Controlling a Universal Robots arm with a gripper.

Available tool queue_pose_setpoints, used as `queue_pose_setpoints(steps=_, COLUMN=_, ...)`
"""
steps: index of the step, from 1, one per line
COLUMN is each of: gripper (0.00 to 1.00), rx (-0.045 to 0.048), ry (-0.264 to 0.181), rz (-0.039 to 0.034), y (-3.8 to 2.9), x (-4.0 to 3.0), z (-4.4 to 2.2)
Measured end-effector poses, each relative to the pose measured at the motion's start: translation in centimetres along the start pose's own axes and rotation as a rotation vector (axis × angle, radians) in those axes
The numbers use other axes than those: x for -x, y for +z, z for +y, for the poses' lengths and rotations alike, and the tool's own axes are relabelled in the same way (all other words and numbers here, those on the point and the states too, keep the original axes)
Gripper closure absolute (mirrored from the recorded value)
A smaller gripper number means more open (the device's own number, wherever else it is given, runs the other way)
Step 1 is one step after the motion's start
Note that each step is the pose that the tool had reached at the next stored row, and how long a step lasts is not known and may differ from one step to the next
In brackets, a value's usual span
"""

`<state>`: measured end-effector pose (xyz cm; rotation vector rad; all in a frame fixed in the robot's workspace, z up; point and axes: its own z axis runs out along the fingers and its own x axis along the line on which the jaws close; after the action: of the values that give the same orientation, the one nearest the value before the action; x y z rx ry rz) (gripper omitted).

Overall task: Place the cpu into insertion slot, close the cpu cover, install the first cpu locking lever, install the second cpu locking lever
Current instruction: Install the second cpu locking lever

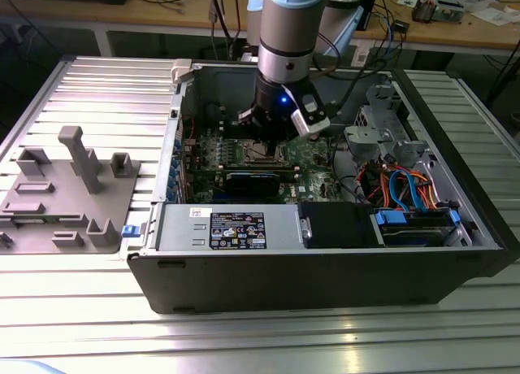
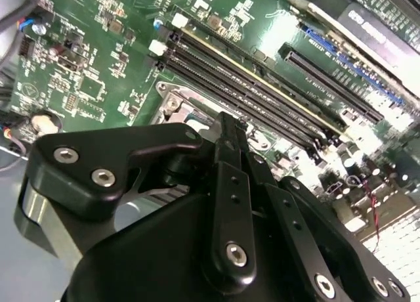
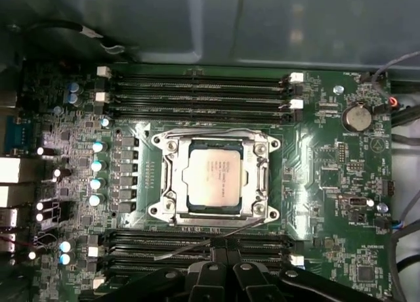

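In the first wrist view the cpu [image 3: 211, 176] lies flat in the insertion slot [image 3: 159, 144] on the green board. The silvery cpu cover [image 3: 262, 178] is down around it, and the chip's top shows through its window. A thin metal lever [image 3: 187, 249] slants out from the socket's edge across the memory slots. My gripper [image 3: 221, 253] hangs just over that lever, beside the socket, with its black fingers pressed together. In the second wrist view the gripper [image 2: 226, 128] points down at a corner of the slot [image 2: 172, 104]. In the exterior view the gripper [image 1: 268, 142] is low inside the computer case.
Black memory slots [image 3: 197, 85] run along both sides of the socket. A silver-grey power-supply box [image 1: 236, 228] and drive cages with blue and orange cables [image 1: 406, 187] fill the case's front and the exterior view's right. A grey fixture [image 1: 69, 191] stands on the table at the exterior view's left.
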<state>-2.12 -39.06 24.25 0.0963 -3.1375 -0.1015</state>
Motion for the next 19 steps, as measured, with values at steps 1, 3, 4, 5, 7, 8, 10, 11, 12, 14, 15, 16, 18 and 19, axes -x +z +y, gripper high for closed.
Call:
queue_pose_setpoints(steps=1, gripper=0.89, rx=-0.0001, ry=-0.009, rz=0.0007, y=0.04, x=-0.02, z=-0.01)
queue_pose_setpoints(steps=3, gripper=0.89, rx=0.0008, ry=-0.009, rz=0.0006, y=0.11, x=-0.18, z=-0.01)
queue_pose_setpoints(steps=4, gripper=0.89, rx=0.0018, ry=-0.009, rz=0.0006, y=0.14, x=-0.31, z=-0.01)
queue_pose_setpoints(steps=5, gripper=0.89, rx=0.003, ry=-0.009, rz=0.0005, y=0.17, x=-0.5, z=-0.04)
queue_pose_setpoints(steps=7, gripper=0.89, rx=0.0062, ry=-0.009, rz=0.0005, y=0.21, x=-0.96, z=-0.11)
queue_pose_setpoints(steps=8, gripper=0.89, rx=0.0073, ry=-0.009, rz=0.0003, y=0.24, x=-1.14, z=-0.12)
queue_pose_setpoints(steps=10, gripper=0.89, rx=0.0112, ry=-0.009, rz=0.0, y=0.41, x=-1.96, z=-0.13)
queue_pose_setpoints(steps=11, gripper=0.89, rx=0.0118, ry=-0.009, rz=0.0002, y=0.52, x=-2.21, z=-0.14)
queue_pose_setpoints(steps=12, gripper=0.89, rx=0.0123, ry=-0.009, rz=0.0003, y=0.6, x=-2.33, z=-0.14)
queue_pose_setpoints(steps=14, gripper=0.89, rx=0.0162, ry=-0.009, rz=0.0006, y=0.76, x=-2.51, z=-0.22)
queue_pose_setpoints(steps=15, gripper=0.89, rx=0.0197, ry=-0.009, rz=0.0007, y=0.82, x=-2.58, z=-0.35)
queue_pose_setpoints(steps=16, gripper=0.89, rx=0.0236, ry=-0.009, rz=0.0012, y=0.86, x=-2.63, z=-0.49)
queue_pose_setpoints(steps=18, gripper=0.89, rx=0.0303, ry=-0.009, rz=0.002, y=0.91, x=-2.71, z=-0.57)
queue_pose_setpoints(steps=19, gripper=0.89, rx=0.0371, ry=-0.009, rz=0.002, y=0.93, x=-2.75, z=-0.64)
